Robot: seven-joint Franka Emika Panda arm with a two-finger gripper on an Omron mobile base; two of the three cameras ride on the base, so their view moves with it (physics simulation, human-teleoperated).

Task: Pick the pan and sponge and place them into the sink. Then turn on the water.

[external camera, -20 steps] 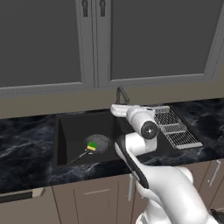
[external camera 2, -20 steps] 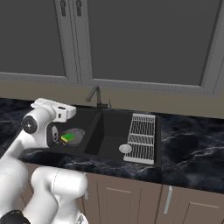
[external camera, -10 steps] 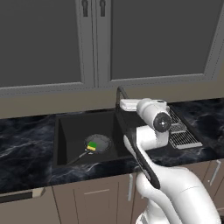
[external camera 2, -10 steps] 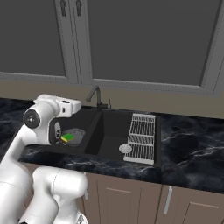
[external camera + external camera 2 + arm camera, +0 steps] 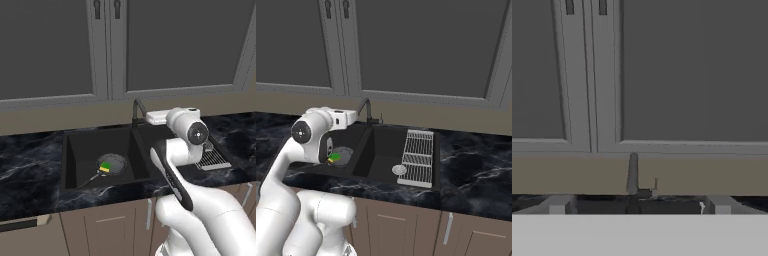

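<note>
Left base view, kitchen counter: black marble-pattern countertop (image 5: 30, 160) set against a beige backsplash, grey cabinet doors (image 5: 55, 50) above.

Item 1, sink (image 5: 75, 145): matte black, two basins, sunk into the countertop. The left basin carries the pan and sponge. In the right base view the sink (image 5: 383, 150) shows its divider running between the basins and a round silver drain (image 5: 399, 170) in the right basin.

Item 2, pan (image 5: 114, 163): small, round, grey metal, lying flat on the floor of the left basin, thin dark handle (image 5: 90, 180) pointing toward the front-left corner. In the right base view the pan (image 5: 345, 153) is partly behind the arm.

Item 3, sponge (image 5: 105, 167): green with a yellow layer, resting inside the pan at its front-left edge. Right base view shows the sponge (image 5: 334, 157) as a green patch just beside the arm.

Item 4, faucet (image 5: 137, 107): dark, curved, mounted behind the sink at the divider; in the hand view the faucet (image 5: 632, 175) stands straight ahead.

Item 5, wire dish rack (image 5: 418, 156): silver, lying over the right side of the sink.

Item 6, gripper (image 5: 637, 204): held above the sink divider, higher than the faucet and well in front of it; fingers (image 5: 558, 205) spread wide, nothing between them.
</note>
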